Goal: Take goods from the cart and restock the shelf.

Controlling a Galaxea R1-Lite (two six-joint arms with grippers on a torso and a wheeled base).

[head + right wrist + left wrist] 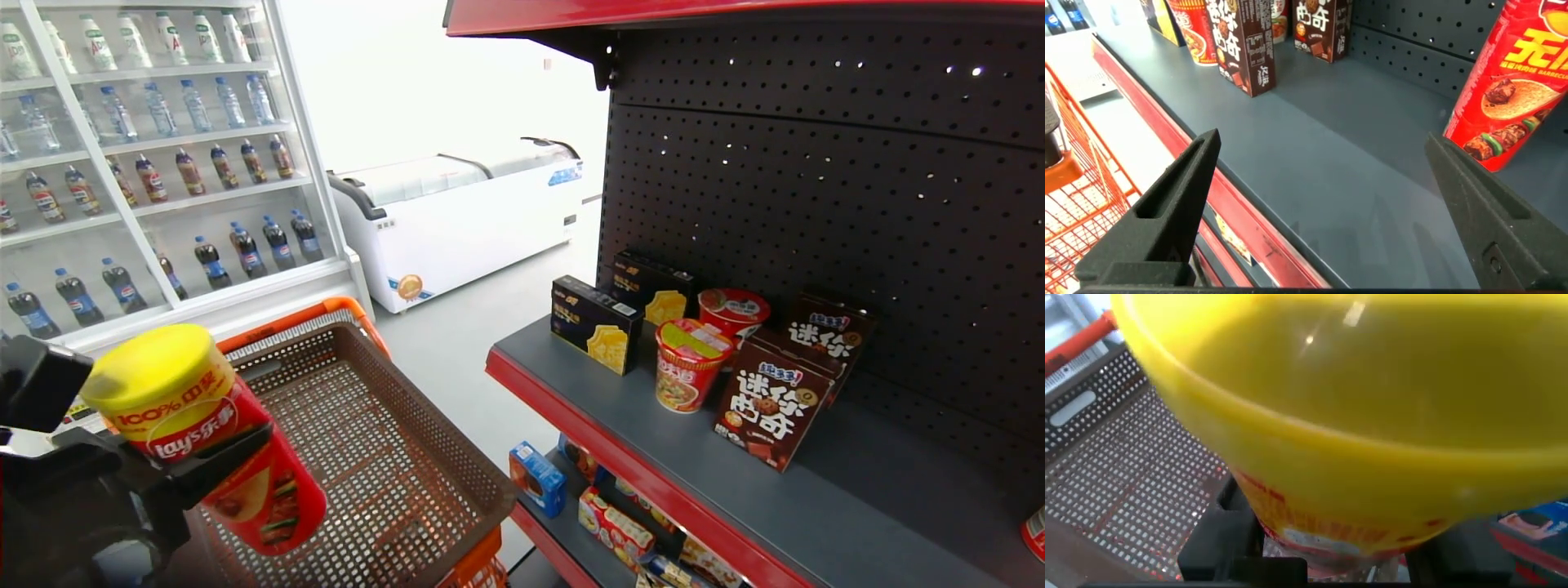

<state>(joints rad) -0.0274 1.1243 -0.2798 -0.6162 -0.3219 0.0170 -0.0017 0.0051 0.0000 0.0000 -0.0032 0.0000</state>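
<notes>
- L gripper (175, 457): clamped round a chips can (204, 433) (yellow lid, red body). Can is tilted, held in the air above the cart basket (384, 457), well apart from the shelf.
- Basket: mesh floor looks bare where we see it, so prob. few goods left to take (our guess).
- Shelf board (620, 416): already stocked w/ black-yellow boxes (596, 324), noodle cups (687, 363) and brown cookie boxes (771, 404), all upright near the back panel.
- R gripper (1323, 212): fingers wide apart, holding nothing, hanging over the bare front part of the board.
- Red can (1515, 90): upright on the board at the far right, near the R gripper, so we judge it placed.
- Progress: pick step done for the chips can; left = carry it across, set it upright on the free board space, let go.
</notes>
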